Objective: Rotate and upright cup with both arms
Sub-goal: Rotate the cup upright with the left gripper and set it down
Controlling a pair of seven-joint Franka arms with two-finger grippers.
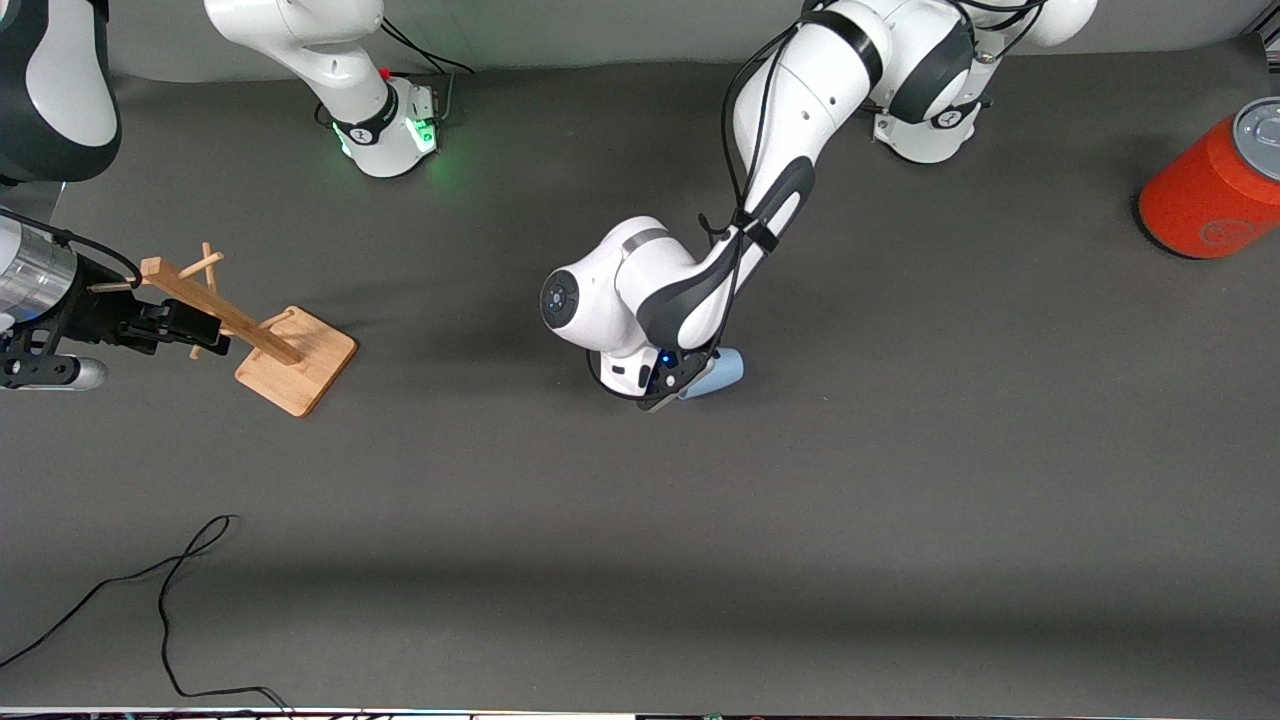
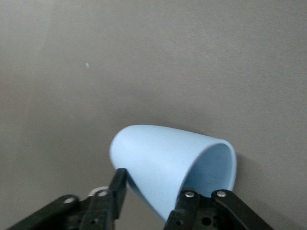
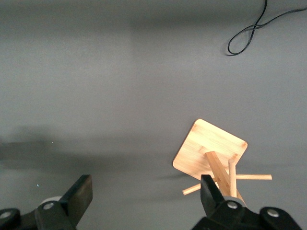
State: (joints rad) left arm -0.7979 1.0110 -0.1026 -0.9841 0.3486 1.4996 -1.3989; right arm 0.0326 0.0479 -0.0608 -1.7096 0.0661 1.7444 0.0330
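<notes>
The front camera is looking down from high across the desk (image 1: 640, 560), facing both bases. The left wrist camera is peering closely at the cup (image 2: 168, 165); the right wrist camera is hanging higher, sharing the peg rack (image 3: 213, 155) with the front view.

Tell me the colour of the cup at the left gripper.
Pale blue, plain, no pattern; the cup shows best in the left wrist view.

I can read no text anywhere; the orange-red can (image 1: 1208, 190) bears only a faint round emblem, too blurred to make out.
</notes>
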